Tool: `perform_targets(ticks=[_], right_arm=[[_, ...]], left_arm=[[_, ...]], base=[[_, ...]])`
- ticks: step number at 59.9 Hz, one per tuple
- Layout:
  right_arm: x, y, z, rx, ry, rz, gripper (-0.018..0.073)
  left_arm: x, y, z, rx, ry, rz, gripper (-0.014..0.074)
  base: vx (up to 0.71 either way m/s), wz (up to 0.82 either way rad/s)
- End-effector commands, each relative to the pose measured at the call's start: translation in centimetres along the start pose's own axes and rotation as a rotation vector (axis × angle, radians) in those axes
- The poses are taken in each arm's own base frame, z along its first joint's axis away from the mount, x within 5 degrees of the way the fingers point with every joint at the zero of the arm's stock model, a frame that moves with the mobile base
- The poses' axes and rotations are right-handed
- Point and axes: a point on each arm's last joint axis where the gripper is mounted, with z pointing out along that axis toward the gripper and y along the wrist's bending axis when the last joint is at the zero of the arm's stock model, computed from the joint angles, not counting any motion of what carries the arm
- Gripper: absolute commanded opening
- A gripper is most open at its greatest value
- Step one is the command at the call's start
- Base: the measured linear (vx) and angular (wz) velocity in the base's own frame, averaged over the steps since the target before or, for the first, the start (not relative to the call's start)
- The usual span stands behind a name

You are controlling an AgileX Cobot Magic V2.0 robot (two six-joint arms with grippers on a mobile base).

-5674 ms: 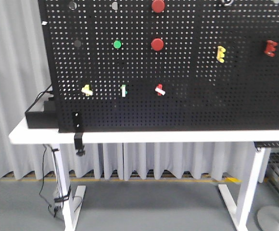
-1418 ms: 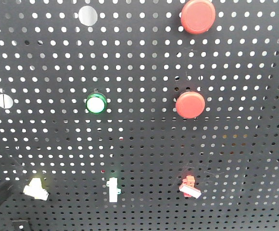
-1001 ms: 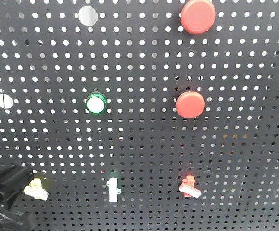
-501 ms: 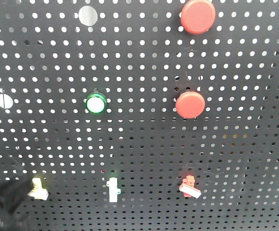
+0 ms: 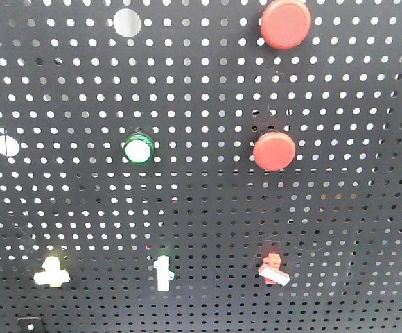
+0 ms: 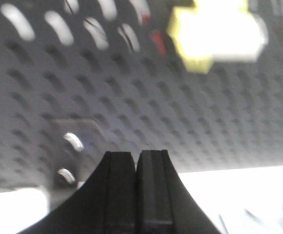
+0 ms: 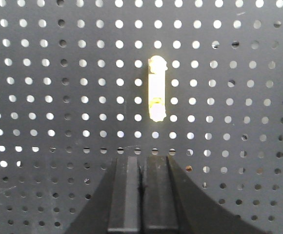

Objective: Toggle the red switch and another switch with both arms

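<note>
your left gripper [image 6: 135, 155] has jaws pressed shut, empty; pale-yellow toggle [image 6: 214, 36] sits up-right of it, lever lying sideways. right gripper [image 7: 141, 160] also shut, empty, below an upright pale toggle [image 7: 156, 90]; red toggle [image 5: 274, 270] lies right of that one.

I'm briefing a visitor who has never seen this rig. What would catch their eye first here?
On the black pegboard, the upper red push-button and lower red push-button stand out right of centre, with a green-ringed light to the left. Along the bottom sit three small toggles: the pale-yellow switch at left, a white-levered toggle in the middle, the red switch at right.
</note>
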Motion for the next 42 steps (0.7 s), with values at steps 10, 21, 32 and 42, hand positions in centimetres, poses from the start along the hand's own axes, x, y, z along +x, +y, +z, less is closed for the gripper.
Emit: perform_targets(ticks=[10,21,32,42], right_arm=[[-1.7,0.4,0.2,-0.047,-0.095,0.002,-0.0006],[-0.8,2.9,1.6,-0.247,-0.034,0.041,-0.0006],[0.1,7.0,4.6,-0.465,-0.040,0.072,-0.0006],[0.8,10.6,7.7,-0.565,-0.017,0.009,-0.0006]], left_arm=[[-3.1,-0.3,-3.0,0.020,-0.237,-0.002,0.0002],[-3.9,-0.1,-4.4,0.016,-0.322,0.029,0.0002],[-3.9,-0.1,-4.4,0.012,-0.322,0.051,0.0002],[-3.9,-0.1,-4.4,0.007,-0.328,0.048,0.0002]], base=[[0.00,0.00],[0.00,0.00],[0.00,0.00],[0.00,0.00]])
